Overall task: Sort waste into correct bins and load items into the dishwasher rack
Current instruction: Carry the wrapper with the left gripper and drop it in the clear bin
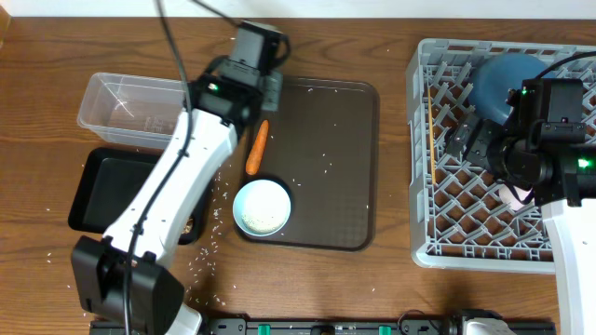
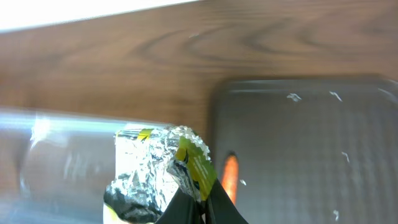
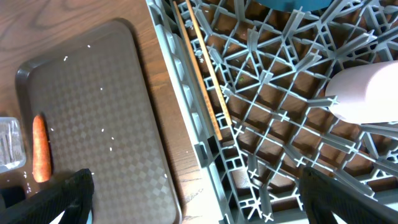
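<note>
- The left gripper [image 2: 196, 200] is pinched shut on a crumpled yellow-green snack wrapper with a silver foil lining [image 2: 155, 168].
- In the left wrist view the wrapper hangs in front of the right end of a clear rectangular plastic tub [image 1: 130, 110]. It is just left of the far left corner of a large dark brown serving tray [image 1: 326, 112].
- A shallow black rectangular tray [image 1: 107, 191] lies on the wooden table [image 1: 56, 56], just below the clear tub in the overhead view.
- An orange carrot [image 1: 257, 147] lies on the left part of the brown tray, just right of the left arm.
- A round white bowl [image 1: 262, 207] sits upright on the lower left corner of the brown tray.
- Small white rice grains [image 1: 216, 216] are scattered over the table and the brown tray.
- A large square grey plastic rack with a lattice of pegs [image 1: 466, 247] stands at the right.
- Thin wooden chopsticks [image 3: 202, 74] lie along the rack's left edge.
- A large dark blue dish [image 1: 503, 82] rests near the rack's top.
- A small pink cup [image 3: 367, 93] lies on its side among the pegs.
- The right gripper [image 3: 196, 180] hovers over the rack, its fingers spread wide and holding nothing.
</note>
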`<action>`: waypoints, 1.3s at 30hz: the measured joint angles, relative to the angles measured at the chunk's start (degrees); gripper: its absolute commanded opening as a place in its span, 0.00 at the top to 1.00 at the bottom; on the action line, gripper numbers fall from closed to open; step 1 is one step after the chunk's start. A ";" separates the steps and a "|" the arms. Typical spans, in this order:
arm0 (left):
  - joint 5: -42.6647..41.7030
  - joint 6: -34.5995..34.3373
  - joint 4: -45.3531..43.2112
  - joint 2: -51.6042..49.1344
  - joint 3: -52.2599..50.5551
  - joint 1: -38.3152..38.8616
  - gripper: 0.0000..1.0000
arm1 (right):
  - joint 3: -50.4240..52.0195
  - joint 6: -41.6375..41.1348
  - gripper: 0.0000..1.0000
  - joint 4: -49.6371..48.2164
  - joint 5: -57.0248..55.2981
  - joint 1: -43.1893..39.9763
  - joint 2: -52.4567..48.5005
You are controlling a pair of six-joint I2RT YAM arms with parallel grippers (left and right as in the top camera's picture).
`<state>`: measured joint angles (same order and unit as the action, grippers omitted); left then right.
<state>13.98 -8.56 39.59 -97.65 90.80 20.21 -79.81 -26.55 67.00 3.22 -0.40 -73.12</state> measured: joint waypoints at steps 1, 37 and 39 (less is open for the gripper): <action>0.50 -2.40 0.13 -0.24 -0.02 -1.18 0.94 | 0.00 0.00 0.01 0.00 0.00 0.00 0.00; -1.22 -54.10 -16.96 -0.61 -12.59 -18.49 0.36 | 0.00 0.00 0.01 2.23 0.00 0.00 0.00; -1.88 -48.85 -14.01 -0.28 -12.61 -18.49 0.36 | 0.00 0.00 0.01 2.21 -0.02 0.00 0.00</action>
<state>12.10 -57.41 25.58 -97.93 78.19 1.72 -79.81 -26.55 69.21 3.20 -0.40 -73.12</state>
